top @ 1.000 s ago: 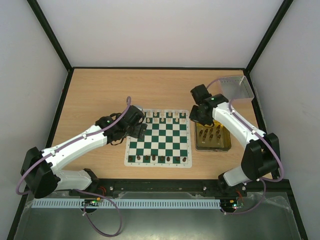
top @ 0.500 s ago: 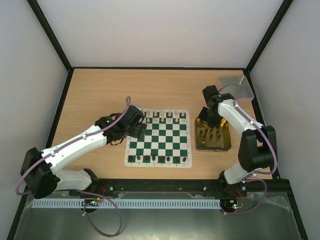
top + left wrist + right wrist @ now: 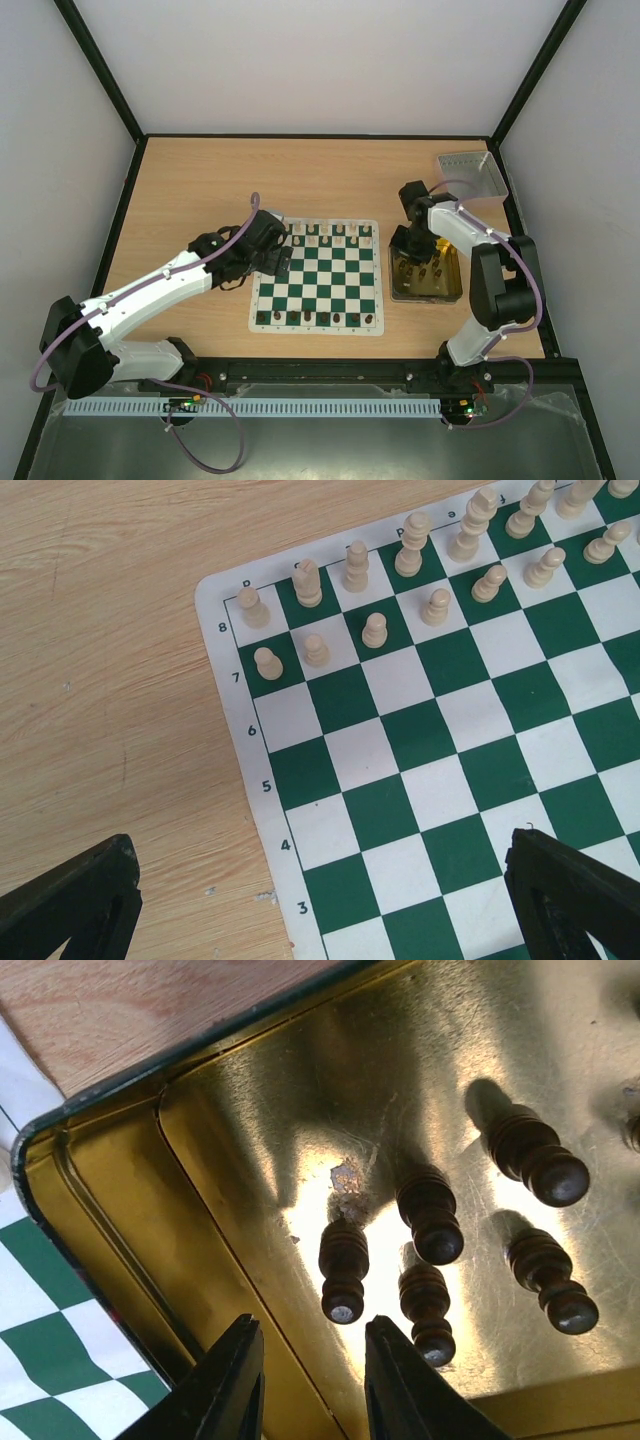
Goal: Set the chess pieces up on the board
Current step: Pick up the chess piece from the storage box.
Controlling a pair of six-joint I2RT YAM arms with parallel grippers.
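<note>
The board [image 3: 316,278] lies mid-table. Pale chess pieces [image 3: 326,236] fill its two far rows and dark ones [image 3: 315,318] line its near row. My left gripper [image 3: 276,258] hovers over the board's left edge. It is open wide [image 3: 320,915], with only bare squares between its fingers [image 3: 70,900]; pale pieces [image 3: 375,630] stand ahead of it. My right gripper [image 3: 412,246] hangs low in the yellow tray [image 3: 452,290]. Its jaws [image 3: 312,1365] are partly open and empty, and a dark pawn [image 3: 343,1270] stands just ahead of the gap. Other dark pieces [image 3: 430,1215] stand beside it.
A grey tray [image 3: 470,176] sits at the back right corner against the black frame. The yellow tray's raised rim [image 3: 90,1260] runs between the right gripper and the board's right border. Bare wood [image 3: 110,680] lies left of the board.
The right arm shifted slightly over the yellow tray and came down toward the dark pieces. The left arm has not moved.
</note>
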